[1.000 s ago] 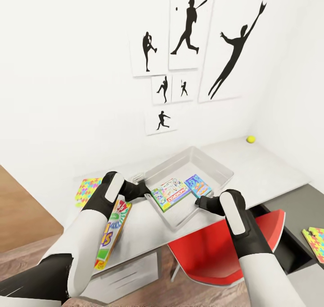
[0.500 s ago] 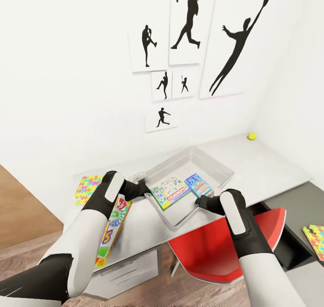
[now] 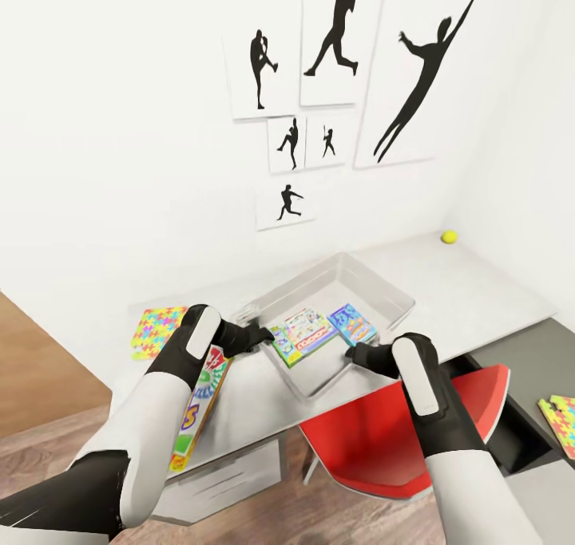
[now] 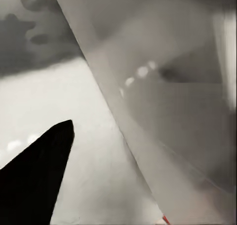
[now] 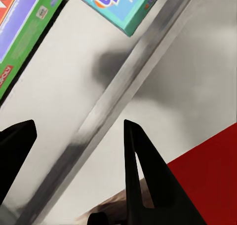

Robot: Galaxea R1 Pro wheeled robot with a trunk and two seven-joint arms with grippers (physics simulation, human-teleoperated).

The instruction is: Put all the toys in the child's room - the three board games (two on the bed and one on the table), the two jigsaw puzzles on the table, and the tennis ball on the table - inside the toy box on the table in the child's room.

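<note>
A red chair (image 3: 383, 441) sits tucked under the near edge of the tabletop (image 3: 479, 290), where a third board game (image 3: 196, 405) lies partly beneath the left forearm. The right gripper (image 3: 355, 353) hangs at the toy box's (image 3: 383, 286) near rim; the right wrist view shows its fingers (image 5: 140, 170) spread apart, straddling that thin wall (image 5: 118, 101), nothing yet clamped. The left gripper (image 3: 259, 336) is at the box's left corner; one dark finger (image 4: 37, 170) shows, and whether it grips cannot be told. Inside lie the Monopoly game (image 3: 302, 336) and the blue game (image 3: 351, 324). One jigsaw puzzle (image 3: 158, 329) rests left, another (image 3: 561, 421) on the dark cabinet, the tennis ball (image 3: 450, 236) far back. Any pull on the box should likely be level, both sides together, to keep the games from sliding.
</note>
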